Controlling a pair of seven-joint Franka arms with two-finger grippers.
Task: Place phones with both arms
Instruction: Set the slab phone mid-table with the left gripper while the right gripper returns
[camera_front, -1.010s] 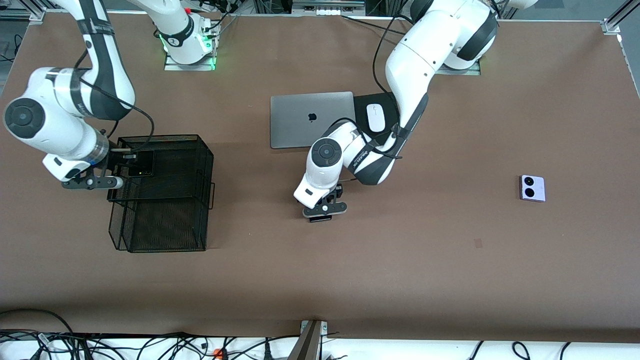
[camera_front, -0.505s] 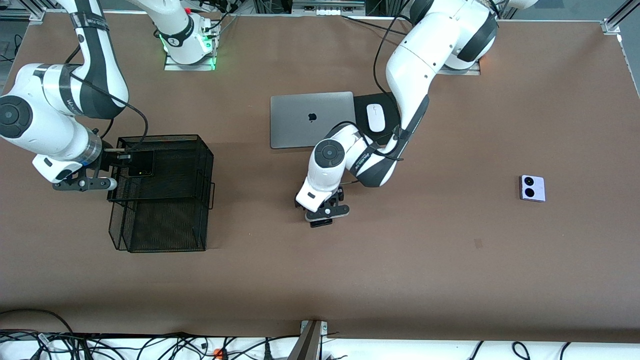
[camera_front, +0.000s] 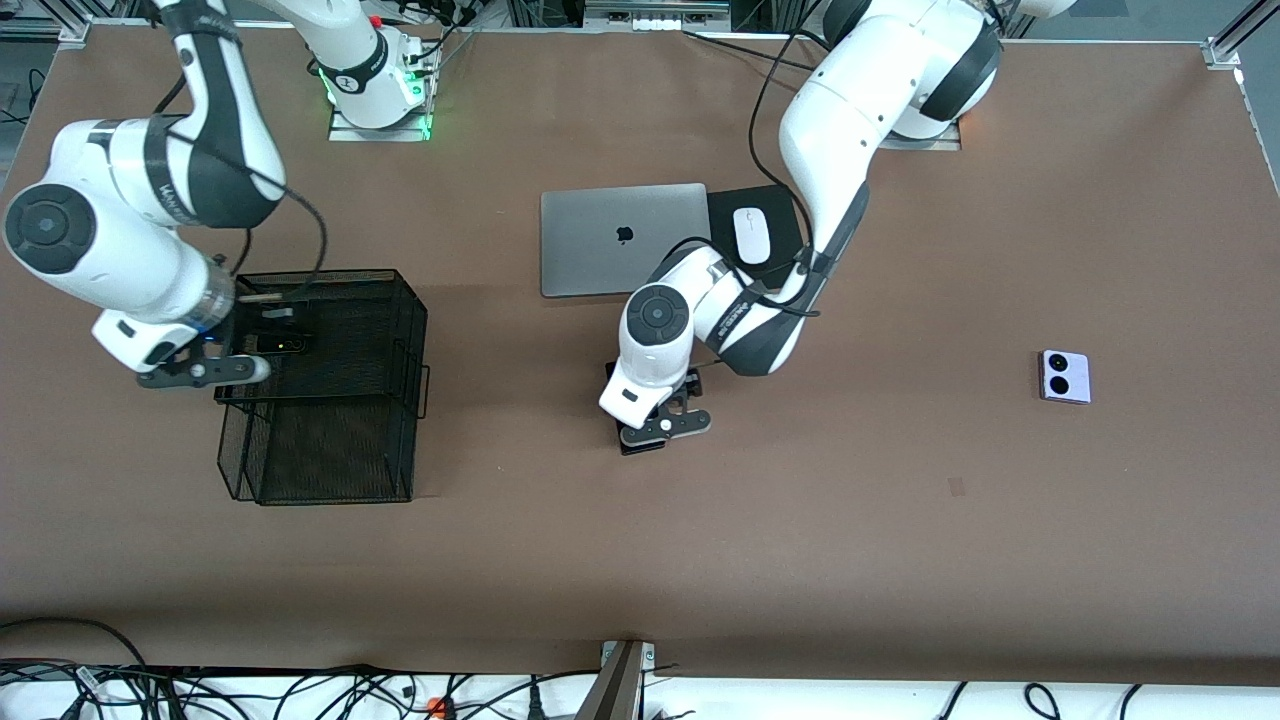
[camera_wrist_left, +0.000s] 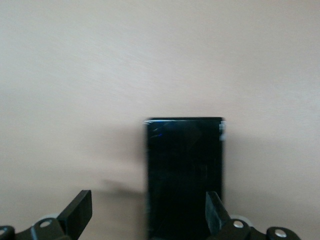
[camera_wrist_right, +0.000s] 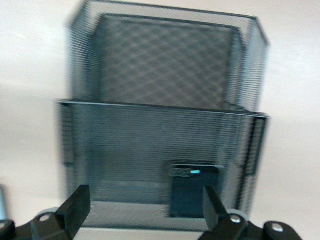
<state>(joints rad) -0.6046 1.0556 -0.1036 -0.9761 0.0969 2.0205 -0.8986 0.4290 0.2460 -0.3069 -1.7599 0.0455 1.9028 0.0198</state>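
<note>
At centre frame the left hand (camera_front: 665, 428), fingers apart, straddles the long black slab phone (camera_wrist_left: 184, 175) lying flat on the brown worktop (camera_front: 900, 520), its long axis running away between them.

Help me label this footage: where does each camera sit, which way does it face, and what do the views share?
Front view: high across the table, facing both arms; shows left gripper, right gripper, laptop, lavender phone.
Left wrist view: on the left wrist, looking down at the black phone between its open fingers.
Right wrist view: on the right wrist, over the mesh basket, a dark phone inside.
Shared: front and right wrist views both show the basket.
</note>
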